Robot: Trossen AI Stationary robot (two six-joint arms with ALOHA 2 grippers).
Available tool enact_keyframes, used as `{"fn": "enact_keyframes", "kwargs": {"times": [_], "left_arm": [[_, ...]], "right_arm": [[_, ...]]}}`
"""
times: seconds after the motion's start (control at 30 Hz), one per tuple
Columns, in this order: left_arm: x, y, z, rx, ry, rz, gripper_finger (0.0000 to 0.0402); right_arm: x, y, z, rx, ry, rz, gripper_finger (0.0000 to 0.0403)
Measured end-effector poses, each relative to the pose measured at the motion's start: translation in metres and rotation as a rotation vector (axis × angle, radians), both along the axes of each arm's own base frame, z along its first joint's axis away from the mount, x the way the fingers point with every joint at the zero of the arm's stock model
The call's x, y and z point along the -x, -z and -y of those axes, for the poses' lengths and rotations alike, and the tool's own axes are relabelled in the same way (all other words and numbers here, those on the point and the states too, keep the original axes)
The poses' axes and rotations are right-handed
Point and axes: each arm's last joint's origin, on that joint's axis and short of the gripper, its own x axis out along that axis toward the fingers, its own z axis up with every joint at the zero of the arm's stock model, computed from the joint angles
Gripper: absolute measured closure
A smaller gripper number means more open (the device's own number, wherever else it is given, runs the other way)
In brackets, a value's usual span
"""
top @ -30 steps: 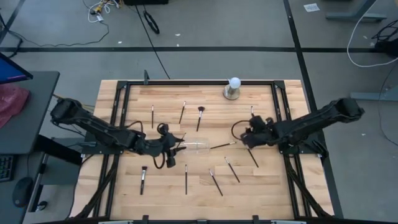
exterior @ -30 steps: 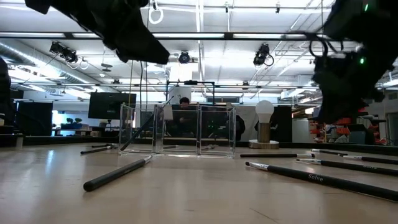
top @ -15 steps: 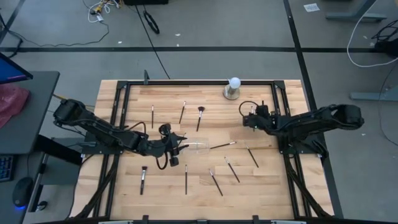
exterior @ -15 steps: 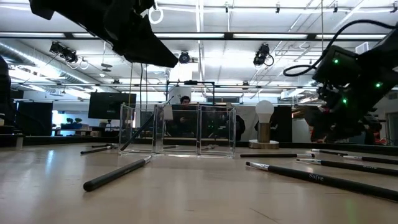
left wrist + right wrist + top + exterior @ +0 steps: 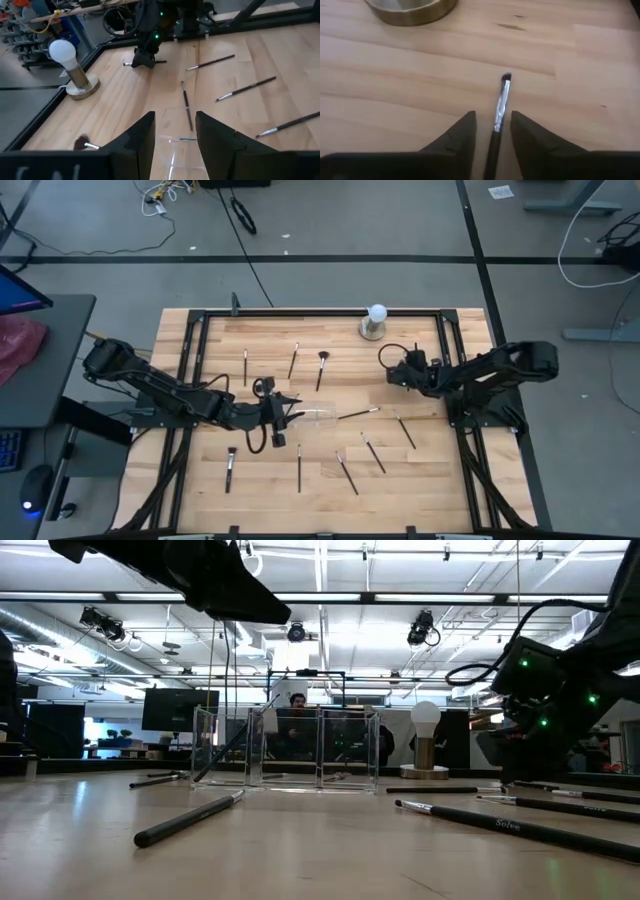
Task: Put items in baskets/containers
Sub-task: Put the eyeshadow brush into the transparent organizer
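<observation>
Several thin, dark-handled makeup brushes lie scattered over the pale wooden table in the high view. The small clear plastic rectangular tray sits near the middle. The left gripper is just beside the tray's left end. The right gripper hangs nearer the white bulb on a round metal base.

From table height, the tray stands upright beyond a long brush. The right gripper is low on the right.

The left wrist view shows the left gripper spread, nothing between its fingers, with the tray's clear rim below.

In the right wrist view, the right gripper stands spread astride one silver-ferruled brush lying on the wood. A gap shows either side of the handle.
</observation>
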Motion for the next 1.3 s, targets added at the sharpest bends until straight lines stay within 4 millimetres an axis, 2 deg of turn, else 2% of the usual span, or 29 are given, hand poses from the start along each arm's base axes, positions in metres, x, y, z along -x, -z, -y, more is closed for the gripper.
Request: {"fn": "enact_keyframes", "kwargs": {"times": [0.27, 0.5, 0.67, 0.77, 0.97, 1.17, 1.3], "left_arm": [[0.006, -0.009, 0.003, 0.032, 0.01, 0.039, 0.0259], [0.022, -0.025, 0.014, 0.067, 0.049, 0.086, 0.026], [0.028, -0.026, 0.017, 0.079, 0.037, 0.085, 0.026], [0.028, -0.026, 0.017, 0.088, 0.03, 0.084, 0.0259], [0.024, -0.026, 0.01, 0.107, 0.006, 0.094, 0.026], [0.015, -0.023, 0.005, 0.119, 0.008, 0.108, 0.0259], [-0.003, -0.018, 0.004, 0.099, 0.049, 0.178, 0.0259]], "right_arm": [[-0.002, 0.002, -0.006, 0.008, -0.039, -0.017, 0.0388], [-0.004, 0.002, -0.008, 0.04, -0.106, -0.051, 0.0393], [-0.013, -0.007, -0.007, 0.066, -0.196, 0.026, 0.0397], [-0.024, -0.021, -0.009, 0.052, -0.313, 0.16, 0.0398], [-0.043, -0.055, -0.018, 0.199, -0.548, 0.392, 0.0399], [-0.057, -0.091, -0.044, 0.369, -0.839, 0.676, 0.0399], [-0.064, -0.11, -0.066, 0.443, -1.013, 0.799, 0.0399]]}}
